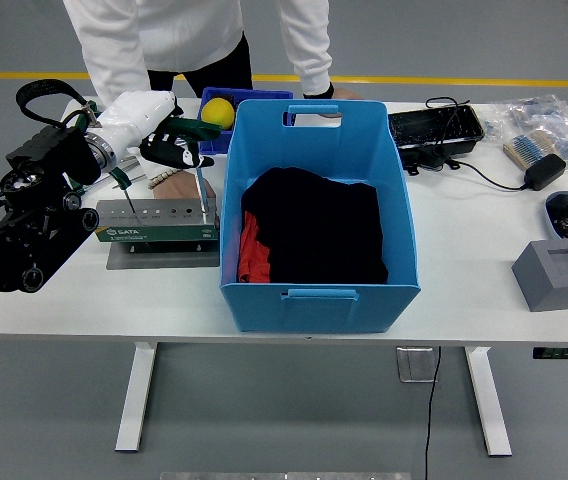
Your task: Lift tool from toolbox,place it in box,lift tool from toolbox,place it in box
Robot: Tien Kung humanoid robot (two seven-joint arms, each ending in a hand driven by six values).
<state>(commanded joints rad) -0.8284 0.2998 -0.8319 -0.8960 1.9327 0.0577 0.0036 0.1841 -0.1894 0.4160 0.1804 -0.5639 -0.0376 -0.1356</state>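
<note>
Now lifting: left hand point(169, 150) near the table's point(484, 250) left edge, fingers point(182, 158) curled round a screwdriver point(200, 178), shaft upright, tip still in the toolbox point(157, 222). Blue box point(319, 215) immediately right of it, so likely a short sideways carry. Right hand out of view.

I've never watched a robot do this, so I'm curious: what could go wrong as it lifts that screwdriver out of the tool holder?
1. The left hand grips the screwdriver only at its handle, with the tip still in the holder; it might snag or slip.
2. The blue box stands right beside it, so the tool could hit the wall on the way over.
3. A person's hand lies just behind the holder and may get bumped.
</note>
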